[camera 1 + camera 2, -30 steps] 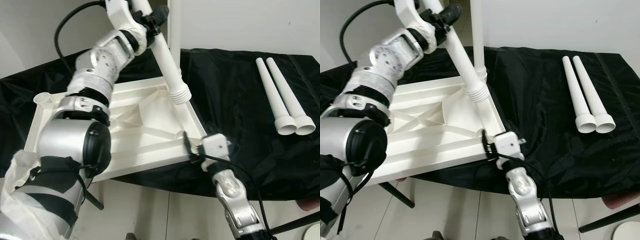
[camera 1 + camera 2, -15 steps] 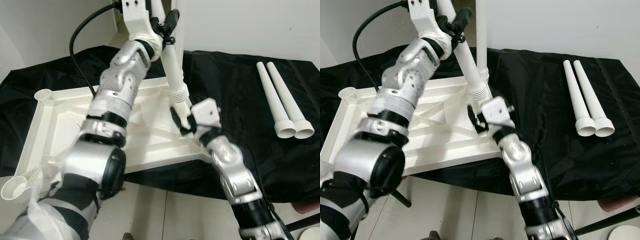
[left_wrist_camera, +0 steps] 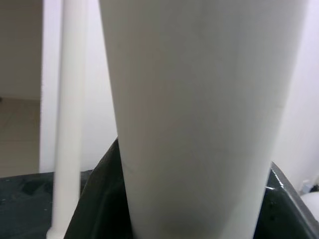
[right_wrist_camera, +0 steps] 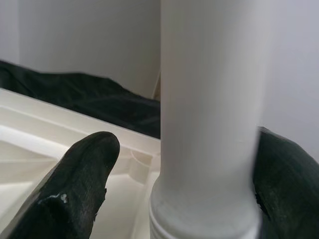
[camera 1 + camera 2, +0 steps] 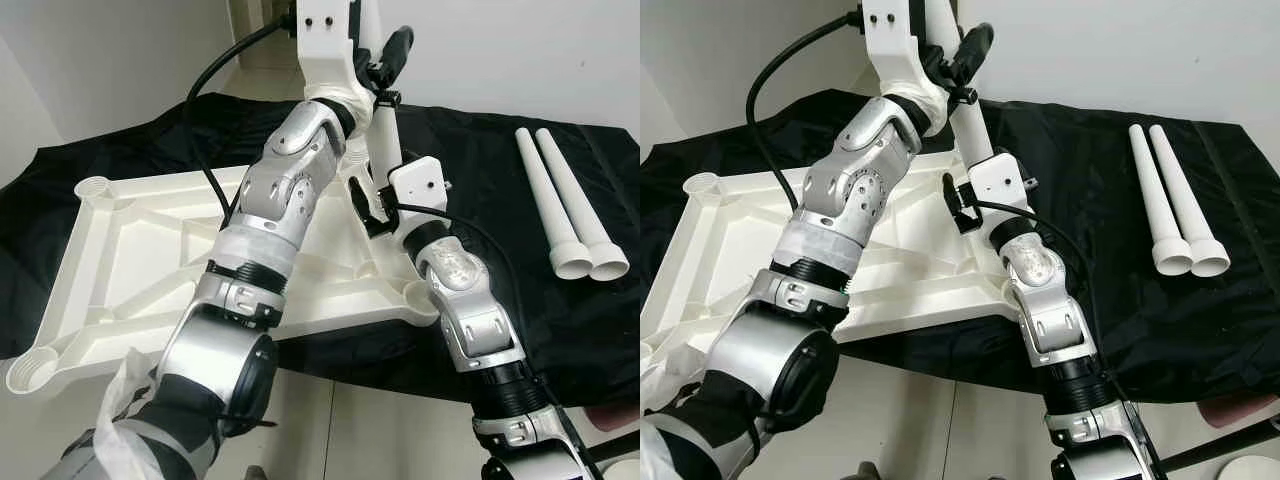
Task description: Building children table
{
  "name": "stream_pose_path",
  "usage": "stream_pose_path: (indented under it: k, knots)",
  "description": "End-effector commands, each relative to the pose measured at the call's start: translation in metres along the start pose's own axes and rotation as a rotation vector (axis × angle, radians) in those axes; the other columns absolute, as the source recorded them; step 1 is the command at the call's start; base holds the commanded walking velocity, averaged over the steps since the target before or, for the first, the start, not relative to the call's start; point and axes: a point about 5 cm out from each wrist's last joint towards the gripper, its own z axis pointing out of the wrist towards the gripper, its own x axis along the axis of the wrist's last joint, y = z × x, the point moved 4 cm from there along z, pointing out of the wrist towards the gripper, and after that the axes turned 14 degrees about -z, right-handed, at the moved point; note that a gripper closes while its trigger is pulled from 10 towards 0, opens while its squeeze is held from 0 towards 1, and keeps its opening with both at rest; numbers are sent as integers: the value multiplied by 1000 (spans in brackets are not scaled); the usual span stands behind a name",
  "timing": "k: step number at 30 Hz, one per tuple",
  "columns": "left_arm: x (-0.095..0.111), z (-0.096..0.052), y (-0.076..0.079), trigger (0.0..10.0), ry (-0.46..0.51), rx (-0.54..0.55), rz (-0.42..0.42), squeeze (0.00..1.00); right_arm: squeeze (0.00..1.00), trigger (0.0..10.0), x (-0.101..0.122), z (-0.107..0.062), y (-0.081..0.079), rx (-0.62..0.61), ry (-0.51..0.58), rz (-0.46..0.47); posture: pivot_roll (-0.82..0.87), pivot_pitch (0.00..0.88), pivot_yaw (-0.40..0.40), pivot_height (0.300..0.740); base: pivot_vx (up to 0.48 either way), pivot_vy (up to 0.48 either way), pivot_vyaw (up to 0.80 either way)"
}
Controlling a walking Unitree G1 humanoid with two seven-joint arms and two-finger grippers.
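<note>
A white children's tabletop (image 5: 130,250) lies upside down on a black cloth. My left gripper (image 5: 390,62) reaches high over its far right corner and is shut on a white table leg (image 5: 386,130), which stands nearly upright there. In the left wrist view the leg (image 3: 199,114) sits between the black fingers. My right gripper (image 5: 368,205) is open around the leg's ribbed lower end (image 4: 209,209). One finger (image 4: 75,194) stands apart from the leg and the other finger (image 4: 284,179) is close behind it. Another upright leg (image 3: 70,114) stands further back.
Two loose white legs (image 5: 565,195) lie side by side on the black cloth (image 5: 500,170) at the right. Round leg sockets (image 5: 95,187) (image 5: 30,372) mark the tabletop's left corners. The cloth's front edge drops to pale floor (image 5: 340,430).
My right gripper rose from the tabletop's near right corner to the leg's lower end. My left arm has brought the leg from a slant to nearly upright. The camera view shifted.
</note>
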Motion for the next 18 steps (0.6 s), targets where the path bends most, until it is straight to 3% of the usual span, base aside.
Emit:
stream_pose_path:
  k: [1, 15, 16, 18]
  knots:
    - [1, -1, 5, 10000, 1, -14, 9, 0, 0, 10000, 4, 5, 0, 1, 12, -17, -21, 0, 9, 740, 0, 0, 0]
    - [-2, -3, 16, 10000, -8, -34, -6, 0, 0, 10000, 7, 20, 6, 16, 22, -101, -13, 0, 3, 740, 0, 0, 0]
    - [-2, -3, 17, 10000, -8, -34, -5, 0, 0, 5725, 8, 21, 7, 14, 24, -102, -12, 0, 2, 740, 0, 0, 0]
    - [-2, -4, 18, 10000, -8, -34, -5, 0, 0, 5725, 8, 22, 7, 12, 26, -103, -12, 0, 2, 740, 0, 0, 0]
